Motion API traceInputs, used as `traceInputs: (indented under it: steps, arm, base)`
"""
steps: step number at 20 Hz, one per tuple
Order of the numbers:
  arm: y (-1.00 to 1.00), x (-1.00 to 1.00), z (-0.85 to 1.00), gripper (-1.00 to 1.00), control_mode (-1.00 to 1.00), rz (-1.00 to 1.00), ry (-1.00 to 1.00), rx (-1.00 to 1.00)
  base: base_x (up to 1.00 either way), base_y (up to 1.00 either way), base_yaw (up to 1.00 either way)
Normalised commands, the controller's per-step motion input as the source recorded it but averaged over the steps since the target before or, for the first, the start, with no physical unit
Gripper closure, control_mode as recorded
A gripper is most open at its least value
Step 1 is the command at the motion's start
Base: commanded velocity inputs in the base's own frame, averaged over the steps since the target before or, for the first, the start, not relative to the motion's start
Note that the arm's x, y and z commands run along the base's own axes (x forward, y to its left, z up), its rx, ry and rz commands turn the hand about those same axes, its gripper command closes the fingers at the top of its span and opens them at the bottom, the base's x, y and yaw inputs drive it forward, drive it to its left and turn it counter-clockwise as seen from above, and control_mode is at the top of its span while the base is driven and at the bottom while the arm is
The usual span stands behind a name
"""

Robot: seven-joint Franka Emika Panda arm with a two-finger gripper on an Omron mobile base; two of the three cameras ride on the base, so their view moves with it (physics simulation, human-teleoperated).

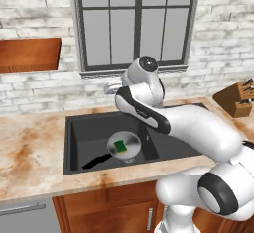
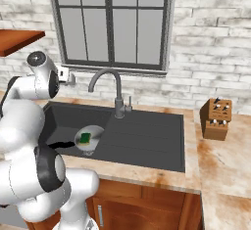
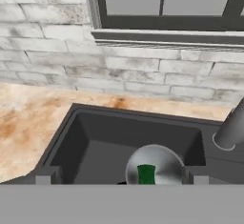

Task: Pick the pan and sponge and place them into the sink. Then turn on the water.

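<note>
The pan lies in the basin of the sink, handle toward the front left; the sponge rests inside the pan; both are placed, so turning on the water seems to be what remains. The fingers stand apart, holding nothing, above the basin; the tap rises just beside them. Best to approach its small lever squarely and push gently; a glancing touch may slip off.

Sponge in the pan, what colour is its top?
Green; the sponge shows best in the left base view.
</note>
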Motion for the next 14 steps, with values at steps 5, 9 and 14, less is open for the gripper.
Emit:
traceInputs:
  steps: [5, 9, 14]
  arm:
    - [-0.64, -0.35, 0.0, -1.0, -1.0, 0.05, -0.07, -0.13]
    - [-0.52, -0.39, 0.01, -1.0, -1.0, 0.0, -0.1, -0.08]
    - [-0.5, -0.38, 0.03, -1.0, -1.0, 0.0, -0.1, -0.01]
  base:
    - [0.0, 0.0, 0.0]
    - [0.0, 0.0, 0.0]
    - [0.0, 0.0, 0.0]
